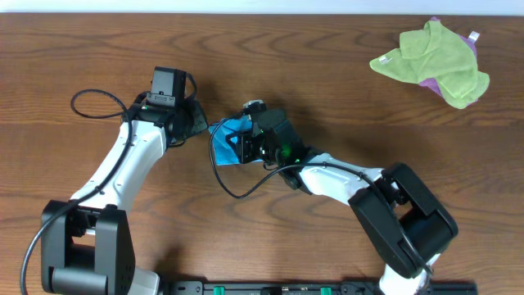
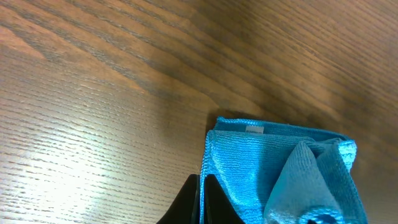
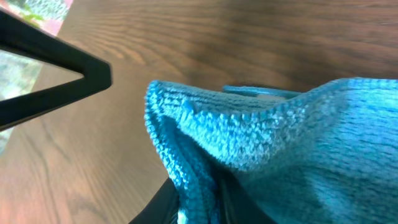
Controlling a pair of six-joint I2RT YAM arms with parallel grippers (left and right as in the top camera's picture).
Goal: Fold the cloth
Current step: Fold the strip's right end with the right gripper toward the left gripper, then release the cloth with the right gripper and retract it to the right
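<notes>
The bright sky-blue cloth [image 1: 223, 141] lies bunched and partly folded on the wooden table [image 1: 344, 90], between my two grippers. My left gripper [image 1: 201, 123] is at its left edge. In the left wrist view the fingers [image 2: 203, 202] are shut, with a sliver of the cloth's [image 2: 267, 162] edge between them. My right gripper [image 1: 243, 141] is over the cloth's right side. In the right wrist view its fingers [image 3: 208, 199] are slightly open around a thick fold of the cloth [image 3: 280, 130], lifted off the table. A small white tag [image 2: 254, 129] shows on the far edge.
A yellow-green cloth [image 1: 430, 61] lies crumpled at the far right of the table on top of a purple cloth [image 1: 472, 37]. Black cables [image 1: 90, 102] loop beside each arm. A black angled bar [image 3: 56, 68] shows at the upper left of the right wrist view.
</notes>
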